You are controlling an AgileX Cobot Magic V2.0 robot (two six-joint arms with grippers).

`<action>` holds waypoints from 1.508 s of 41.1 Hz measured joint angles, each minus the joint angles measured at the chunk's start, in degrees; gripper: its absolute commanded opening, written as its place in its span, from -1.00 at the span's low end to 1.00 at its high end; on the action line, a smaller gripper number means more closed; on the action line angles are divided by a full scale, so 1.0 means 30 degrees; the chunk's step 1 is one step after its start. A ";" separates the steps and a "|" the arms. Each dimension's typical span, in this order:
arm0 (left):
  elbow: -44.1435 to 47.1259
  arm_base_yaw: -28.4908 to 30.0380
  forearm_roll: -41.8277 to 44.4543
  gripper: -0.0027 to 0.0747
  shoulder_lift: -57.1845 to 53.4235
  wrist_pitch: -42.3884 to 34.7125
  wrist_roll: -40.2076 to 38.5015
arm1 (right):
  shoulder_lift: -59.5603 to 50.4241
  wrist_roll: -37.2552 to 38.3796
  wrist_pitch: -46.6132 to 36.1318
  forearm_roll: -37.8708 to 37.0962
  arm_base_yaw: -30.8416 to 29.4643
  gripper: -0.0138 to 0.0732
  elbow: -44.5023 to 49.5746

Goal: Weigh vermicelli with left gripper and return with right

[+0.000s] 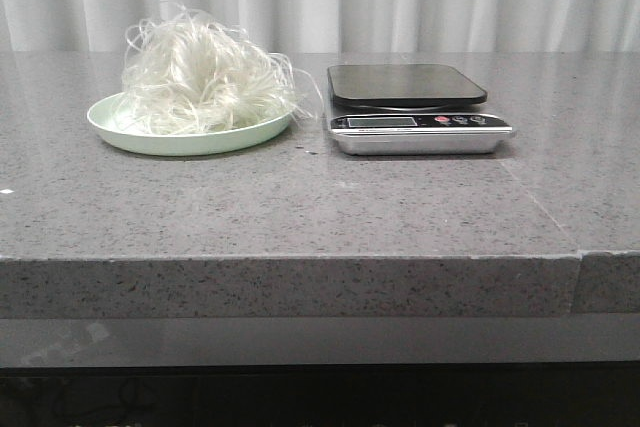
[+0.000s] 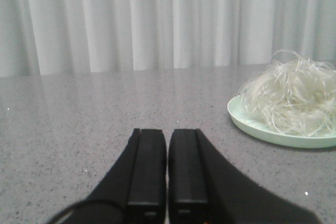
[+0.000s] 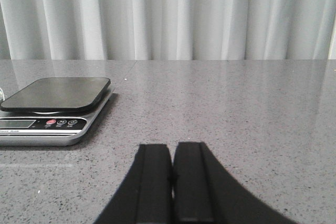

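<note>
Vermicelli (image 1: 205, 75), fluffy white tangle, lies on pale green round plate (image 1: 130, 134) beside silver kitchen scale (image 1: 418, 109); left gripper (image 2: 167, 169) and right gripper (image 3: 172, 179) both closed, empty.

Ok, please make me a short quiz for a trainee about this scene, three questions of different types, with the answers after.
1. True or false: the vermicelli lies on the scale.
2. Multiple choice: in the front view, the scale stands A) left of the green plate, B) right of it, C) on top of it.
3. Short answer: how do the fingers of the left tool and the right tool stand, and do they hold anything?

Key
1. False. It is heaped on the green plate; the scale's platform is bare.
2. B.
3. Both tools are closed, fingers together, holding nothing, above the grey counter.
</note>
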 measured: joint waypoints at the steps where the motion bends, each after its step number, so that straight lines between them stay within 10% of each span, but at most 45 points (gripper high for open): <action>1: 0.0000 0.0000 0.0000 -0.55 0.0000 -0.0233 0.0000 | 0.0000 0.0000 0.0000 0.0000 0.0000 -0.32 0.0000; 14: -0.1083 0.0000 0.0000 -0.55 0.0000 -0.2912 0.0000 | 0.0000 0.0000 0.1076 0.0000 0.0000 -0.32 -0.2219; 38: -1.3700 0.0000 0.0000 -0.55 0.5854 0.7677 0.0000 | 0.5624 0.0000 0.8617 -0.0805 0.0000 -0.32 -1.3448; 62: -1.4178 0.0000 0.0042 -0.55 1.0497 1.1062 0.0000 | 1.1803 0.0000 1.2404 -0.0805 0.0000 -0.32 -1.4763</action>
